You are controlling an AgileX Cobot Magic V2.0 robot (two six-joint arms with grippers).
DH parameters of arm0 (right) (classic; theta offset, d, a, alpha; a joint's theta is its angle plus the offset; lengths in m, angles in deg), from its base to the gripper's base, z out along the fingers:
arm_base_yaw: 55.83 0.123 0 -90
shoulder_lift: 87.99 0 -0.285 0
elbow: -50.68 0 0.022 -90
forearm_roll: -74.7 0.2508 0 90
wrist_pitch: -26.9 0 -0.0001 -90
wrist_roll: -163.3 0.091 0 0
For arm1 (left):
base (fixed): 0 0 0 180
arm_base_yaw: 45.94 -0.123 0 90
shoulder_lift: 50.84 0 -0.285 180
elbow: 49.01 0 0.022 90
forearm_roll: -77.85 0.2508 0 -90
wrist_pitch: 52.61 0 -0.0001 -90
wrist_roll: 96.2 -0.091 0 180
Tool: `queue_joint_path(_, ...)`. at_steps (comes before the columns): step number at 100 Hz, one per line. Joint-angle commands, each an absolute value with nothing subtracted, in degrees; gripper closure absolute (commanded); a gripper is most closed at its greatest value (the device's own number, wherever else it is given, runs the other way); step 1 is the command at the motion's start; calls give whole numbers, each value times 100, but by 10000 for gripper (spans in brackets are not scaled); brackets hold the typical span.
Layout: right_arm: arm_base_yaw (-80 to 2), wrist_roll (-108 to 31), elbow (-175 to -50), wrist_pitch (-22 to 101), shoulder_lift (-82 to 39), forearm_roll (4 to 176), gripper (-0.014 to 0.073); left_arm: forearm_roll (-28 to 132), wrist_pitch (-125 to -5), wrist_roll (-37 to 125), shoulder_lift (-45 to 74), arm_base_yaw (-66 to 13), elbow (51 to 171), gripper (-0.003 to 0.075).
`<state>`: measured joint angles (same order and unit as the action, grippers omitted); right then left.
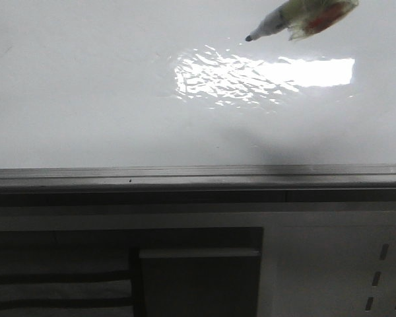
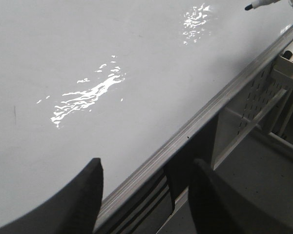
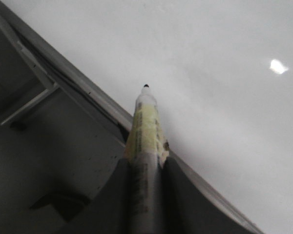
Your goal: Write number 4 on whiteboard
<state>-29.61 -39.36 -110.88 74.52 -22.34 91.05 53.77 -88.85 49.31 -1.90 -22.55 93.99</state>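
The whiteboard (image 1: 86,99) is glossy white-grey and fills the upper front view, with a grey metal ledge (image 1: 185,175) along its lower edge. No number 4 shows on it in any view. My right gripper (image 3: 145,163) is shut on a marker (image 3: 145,126) with yellowish tape round its barrel. The marker's black tip (image 1: 249,38) points at the board near the bright glare. I cannot tell whether the tip touches. My left gripper (image 2: 146,195) is open and empty, over the ledge (image 2: 195,124) at the board's edge. The marker also shows far off in the left wrist view (image 2: 263,4).
A bright rectangular light glare (image 1: 303,72) lies on the board beside the marker tip. A white perforated panel with slots (image 1: 383,264) stands below the ledge at the right. A dark recess (image 1: 198,277) sits under the ledge. A short faint dark stroke (image 2: 14,112) marks the board.
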Motion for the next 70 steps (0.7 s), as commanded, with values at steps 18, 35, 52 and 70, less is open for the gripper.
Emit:
queue_joint_path(18,-3097,-3809,-12273,8009,-1413,9275,629,5193,-8486,4997,-173,-2283,9558,355)
queue_joint_path(35,-2641,-3759,-11288,6245,-1392,9594,629,5193,-8486,4997,-173,-2283,9558,355)
queue_joint_path(52,-2624,-3759,-11306,5647,-1045,9584,629,5193,-8392,4997,-173,-2283,9558,355)
queue_joint_path(70,-2703,-3759,-11306,5411,-752,9584,629,5193,-8369,4997,-173,-2283,9558,355)
